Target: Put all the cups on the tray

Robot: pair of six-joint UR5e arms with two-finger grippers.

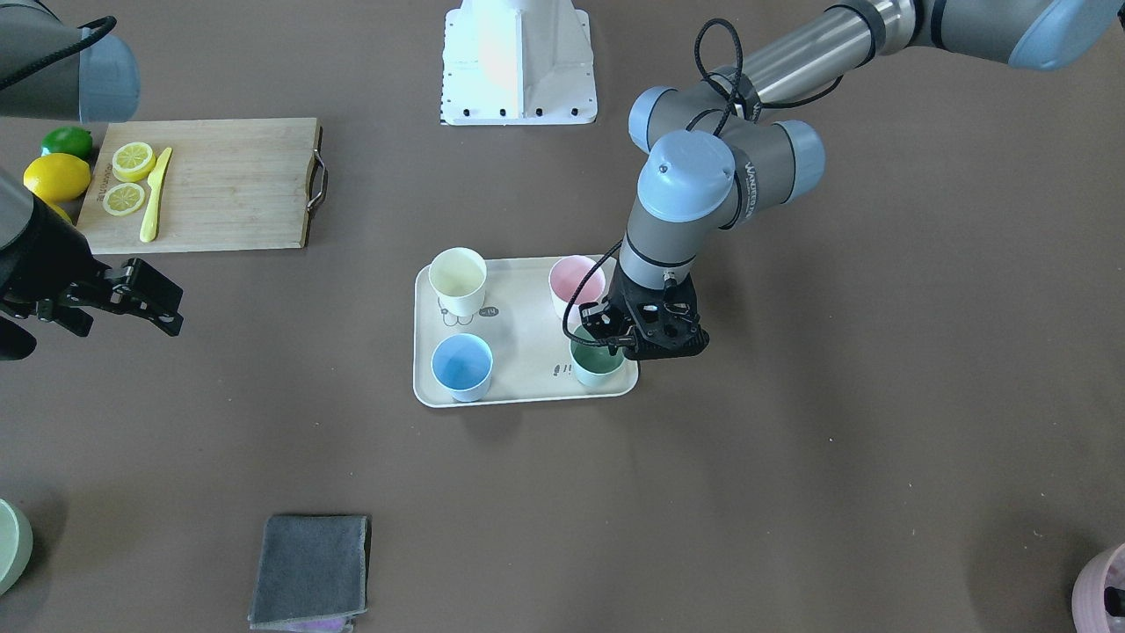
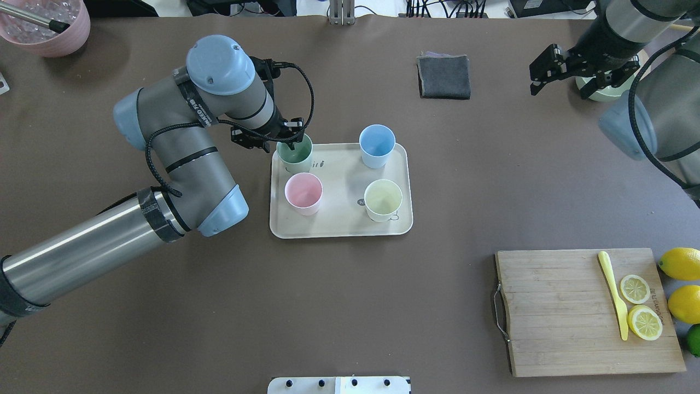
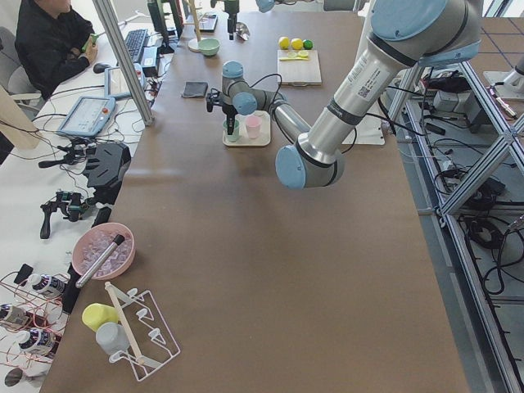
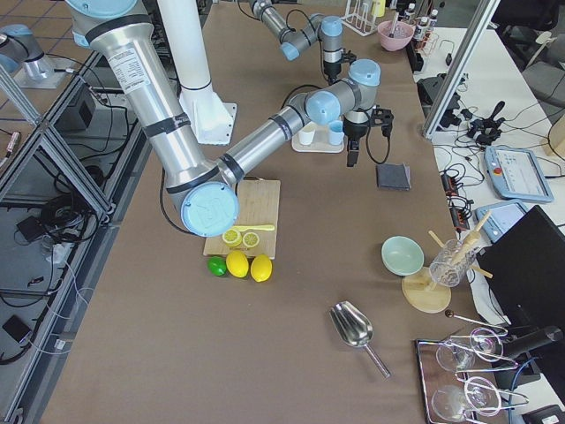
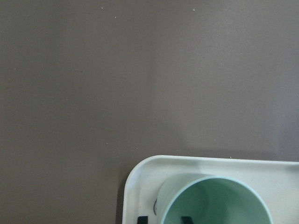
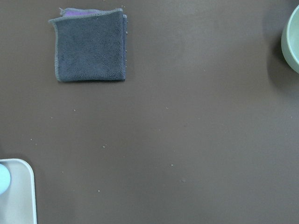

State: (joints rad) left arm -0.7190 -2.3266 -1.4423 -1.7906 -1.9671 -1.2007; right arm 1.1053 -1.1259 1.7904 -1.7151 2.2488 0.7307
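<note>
Left claw (image 2: 280, 143), parted and empty, straddles the rim, the likeliest hold, of a presumably light, rigid mint-green matte tumbler (image 2: 298, 158).

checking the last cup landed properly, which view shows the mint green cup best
Overhead exterior: the mint green cup stands whole on the tray, only its rim under the left gripper. Front-facing half hides its rim behind that gripper; left wrist crops it; exterior left shows it tiny.
</note>
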